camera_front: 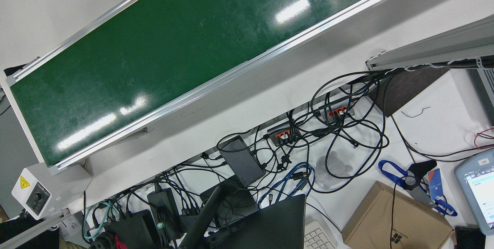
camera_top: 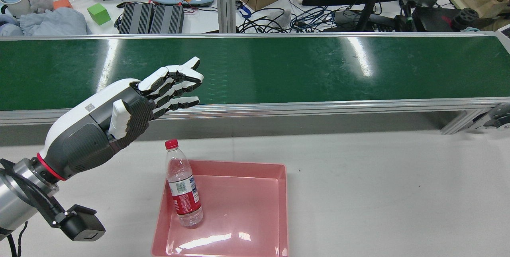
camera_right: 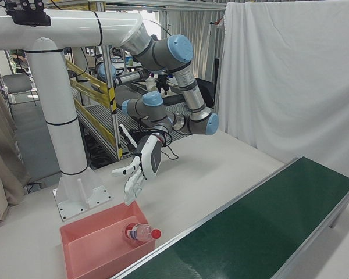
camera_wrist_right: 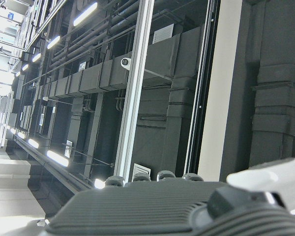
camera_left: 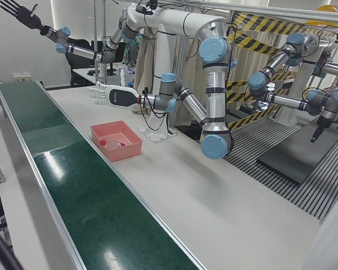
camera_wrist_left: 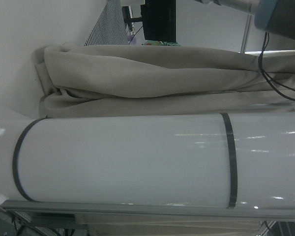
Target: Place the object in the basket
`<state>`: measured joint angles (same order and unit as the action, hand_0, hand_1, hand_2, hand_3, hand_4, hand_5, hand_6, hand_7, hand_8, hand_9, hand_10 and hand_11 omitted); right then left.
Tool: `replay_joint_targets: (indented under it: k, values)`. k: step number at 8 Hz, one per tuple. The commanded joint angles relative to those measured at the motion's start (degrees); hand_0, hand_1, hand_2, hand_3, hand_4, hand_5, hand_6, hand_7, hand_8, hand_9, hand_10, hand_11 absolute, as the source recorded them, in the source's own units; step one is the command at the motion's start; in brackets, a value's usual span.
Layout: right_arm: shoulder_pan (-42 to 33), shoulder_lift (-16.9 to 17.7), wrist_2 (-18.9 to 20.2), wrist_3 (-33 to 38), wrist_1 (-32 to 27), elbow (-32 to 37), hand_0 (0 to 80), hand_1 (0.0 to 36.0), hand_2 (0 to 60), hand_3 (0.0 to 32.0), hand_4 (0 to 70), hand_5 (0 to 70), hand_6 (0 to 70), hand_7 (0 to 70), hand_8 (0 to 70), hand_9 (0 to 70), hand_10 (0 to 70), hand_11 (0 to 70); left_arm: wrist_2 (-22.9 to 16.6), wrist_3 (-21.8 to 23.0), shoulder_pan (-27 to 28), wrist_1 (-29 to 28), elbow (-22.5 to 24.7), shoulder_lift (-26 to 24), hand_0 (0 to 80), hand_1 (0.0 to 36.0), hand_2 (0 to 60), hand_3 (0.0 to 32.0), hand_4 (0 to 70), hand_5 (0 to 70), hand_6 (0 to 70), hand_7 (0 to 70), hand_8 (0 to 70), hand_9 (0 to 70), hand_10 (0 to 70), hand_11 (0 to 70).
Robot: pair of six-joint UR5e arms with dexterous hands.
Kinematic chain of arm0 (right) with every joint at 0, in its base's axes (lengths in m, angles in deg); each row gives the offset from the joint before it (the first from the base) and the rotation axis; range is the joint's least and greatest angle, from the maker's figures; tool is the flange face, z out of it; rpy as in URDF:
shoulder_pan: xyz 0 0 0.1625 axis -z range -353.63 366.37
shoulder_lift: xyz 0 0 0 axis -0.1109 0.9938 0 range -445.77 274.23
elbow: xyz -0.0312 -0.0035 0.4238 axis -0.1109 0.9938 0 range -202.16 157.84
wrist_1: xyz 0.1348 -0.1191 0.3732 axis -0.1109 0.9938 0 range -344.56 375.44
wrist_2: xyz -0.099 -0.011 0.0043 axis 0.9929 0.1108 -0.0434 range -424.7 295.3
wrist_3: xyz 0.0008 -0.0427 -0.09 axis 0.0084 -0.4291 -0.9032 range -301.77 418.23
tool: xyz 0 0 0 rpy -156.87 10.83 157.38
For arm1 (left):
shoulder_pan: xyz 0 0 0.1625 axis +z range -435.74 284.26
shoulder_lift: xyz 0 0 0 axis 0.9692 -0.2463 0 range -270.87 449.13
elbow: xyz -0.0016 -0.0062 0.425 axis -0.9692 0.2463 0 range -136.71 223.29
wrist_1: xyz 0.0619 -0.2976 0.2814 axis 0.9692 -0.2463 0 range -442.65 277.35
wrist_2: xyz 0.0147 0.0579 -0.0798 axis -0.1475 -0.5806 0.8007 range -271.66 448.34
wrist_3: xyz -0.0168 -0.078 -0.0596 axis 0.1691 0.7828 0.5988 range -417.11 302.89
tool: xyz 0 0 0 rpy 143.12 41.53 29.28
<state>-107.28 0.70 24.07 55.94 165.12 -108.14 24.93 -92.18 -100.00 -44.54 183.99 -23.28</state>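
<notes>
My left hand (camera_top: 133,103), white-shelled with dark ribbed padding, hangs in the air above the pale grey table (camera_top: 378,189). Its fingers (camera_top: 175,83) are stretched out flat and a little apart, pointing toward the long green conveyor belt (camera_top: 318,69), and there is nothing in them. The right-front view shows the same hand above the corner of the tray with its palm turned sideways and clear air beneath it.

The clear plastic water bottle (camera_top: 184,193), which has a red cap and a red-and-white label, is already inside the shallow pink plastic tray (camera_top: 283,209). Its base rests on the tray floor along the left side as the rear view shows it. Its capped end reaches toward the belt, past the tray's far rim. It is lying on its side. My left hand is well above it and not touching it.

My right hand (camera_left: 18,11) is raised high and far from the table, with its dark fingers splayed wide and holding nothing.
</notes>
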Motion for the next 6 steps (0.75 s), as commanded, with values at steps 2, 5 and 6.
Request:
replay_joint_targets:
  k: [2, 5, 6]
  values:
    - [0.0, 0.0, 0.0, 0.0, 0.0, -0.1, 0.0, 0.0, 0.0, 0.0, 0.0, 0.0, 0.0, 0.0, 0.0, 0.0, 0.0, 0.0, 0.0, 0.0, 0.0, 0.0, 0.0, 0.0, 0.0, 0.0, 0.0, 10.8, 6.5, 37.9, 5.6, 3.7, 11.3, 9.0, 12.2, 16.3]
    - [0.0, 0.0, 0.0, -0.1, 0.0, 0.0, 0.0, 0.0, 0.0, 0.0, 0.0, 0.0, 0.0, 0.0, 0.0, 0.0, 0.0, 0.0, 0.0, 0.0, 0.0, 0.0, 0.0, 0.0, 0.0, 0.0, 0.0, 10.8, 6.1, 38.0, 5.7, 3.5, 11.2, 9.0, 12.1, 16.2]
    - [0.0, -0.1, 0.0, 0.0, 0.0, 0.0, 0.0, 0.0, 0.0, 0.0, 0.0, 0.0, 0.0, 0.0, 0.0, 0.0, 0.0, 0.0, 0.0, 0.0, 0.0, 0.0, 0.0, -0.1, 0.0, 0.0, 0.0, 10.8, 6.2, 38.4, 5.5, 3.6, 11.1, 8.8, 12.0, 16.0]
